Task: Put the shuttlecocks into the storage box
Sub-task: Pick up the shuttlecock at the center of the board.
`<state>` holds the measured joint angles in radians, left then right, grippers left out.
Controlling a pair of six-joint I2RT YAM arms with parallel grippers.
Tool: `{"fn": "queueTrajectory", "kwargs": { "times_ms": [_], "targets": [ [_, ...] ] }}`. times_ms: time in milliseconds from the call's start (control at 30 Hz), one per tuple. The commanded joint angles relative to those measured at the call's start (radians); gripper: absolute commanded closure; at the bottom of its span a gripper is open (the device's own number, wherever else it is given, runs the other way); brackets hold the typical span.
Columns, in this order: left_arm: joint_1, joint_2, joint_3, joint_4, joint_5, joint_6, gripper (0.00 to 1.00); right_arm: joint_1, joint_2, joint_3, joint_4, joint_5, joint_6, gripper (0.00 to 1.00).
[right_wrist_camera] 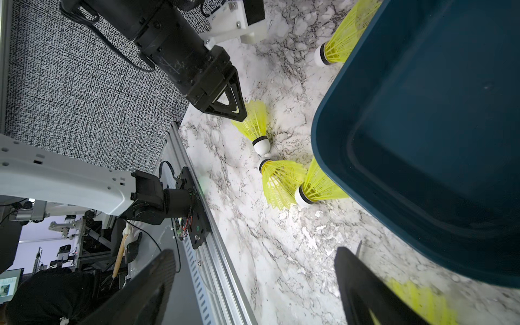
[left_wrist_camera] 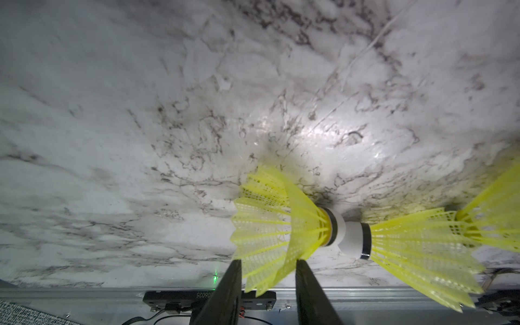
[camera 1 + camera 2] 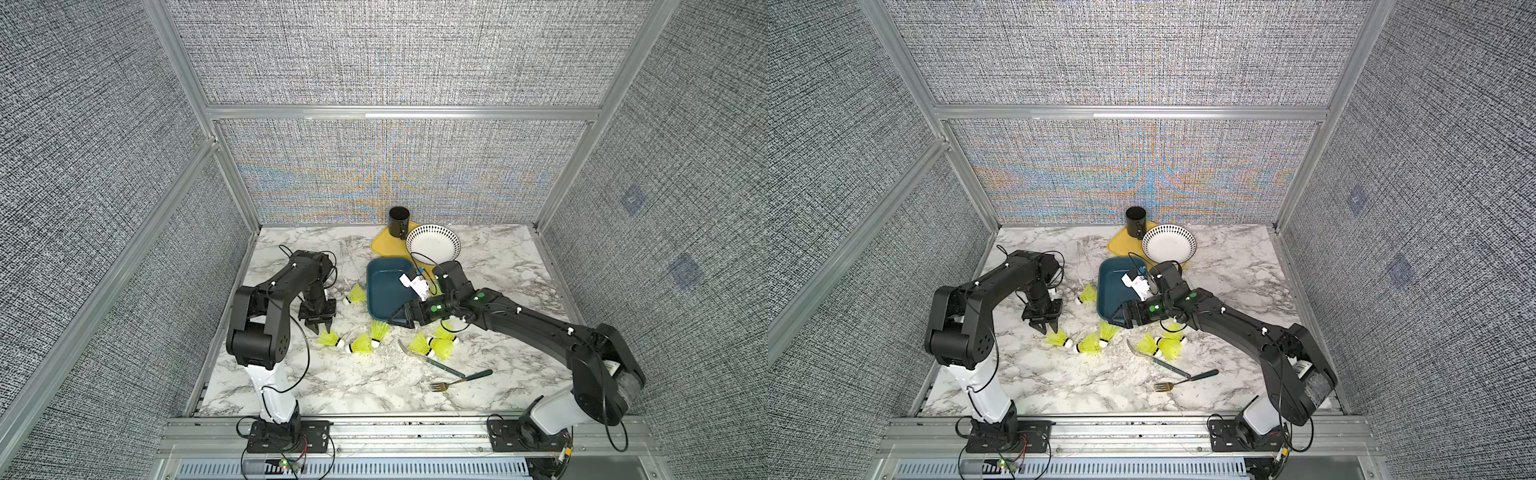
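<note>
The job is only just beginning. The storage box (image 3: 384, 286) is sitting in the middle of the tabletop (image 3: 324, 386), and the part of its floor I can see is showing nothing inside, though the right arm is covering its near corner. In both top views I am counting seven shuttlecocks (image 3: 361, 344) lying on their sides around it. One is beside its left wall, three are strung in a loose arc off its near left corner, and three are bunched by its near edge below the right arm.

The left gripper (image 3: 321, 329) is reaching down at the end of that arc. Its jaws are standing narrowly apart on either side of the skirt rim of the end shuttlecock (image 2: 267, 222). I cannot tell whether they are pinching it yet, as it is resting on the marble. The right gripper (image 1: 254, 253) is hanging by the box's near corner with its jaws spread wide and holding nothing.

The skirts are thin neon plastic, ribbed and slotted like netting, flaring from white rounded caps ringed in black, and they are looking light and easily crushed. The box is smooth, hard, dark teal plastic with rounded corners. The tabletop is glossy marble print, flaking in patches. Behind it are sitting a yellow tray (image 3: 380, 245), a patterned bowl (image 3: 432, 245) and a black cup (image 3: 399, 222).
</note>
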<state>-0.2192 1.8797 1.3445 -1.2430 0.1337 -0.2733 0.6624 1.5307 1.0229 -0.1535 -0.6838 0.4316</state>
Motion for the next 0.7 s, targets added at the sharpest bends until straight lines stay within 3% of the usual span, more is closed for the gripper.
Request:
{"fn": "queueTrajectory", "kwargs": {
  "times_ms": [0,67,167,467,667],
  "targets": [
    [0.001,0.008,0.001,0.007,0.027,0.025,0.75,0.0,-0.001,0.006,-0.002,0.009,-0.004,0.1],
    [0.002,0.005,-0.01,0.007,0.033,0.026,0.81,0.0,-0.001,0.005,-0.003,0.013,-0.004,0.1],
    [0.003,-0.012,-0.027,0.007,0.049,0.017,0.98,0.0,0.0,0.005,-0.001,0.018,-0.002,0.11],
    [0.003,-0.166,-0.059,0.009,0.047,-0.118,0.98,0.001,0.011,0.018,0.0,0.039,-0.008,0.11],
    [0.005,-0.297,-0.062,0.022,0.066,-0.288,0.98,-0.001,0.012,0.043,-0.019,0.068,-0.025,0.11]
  ]
}}
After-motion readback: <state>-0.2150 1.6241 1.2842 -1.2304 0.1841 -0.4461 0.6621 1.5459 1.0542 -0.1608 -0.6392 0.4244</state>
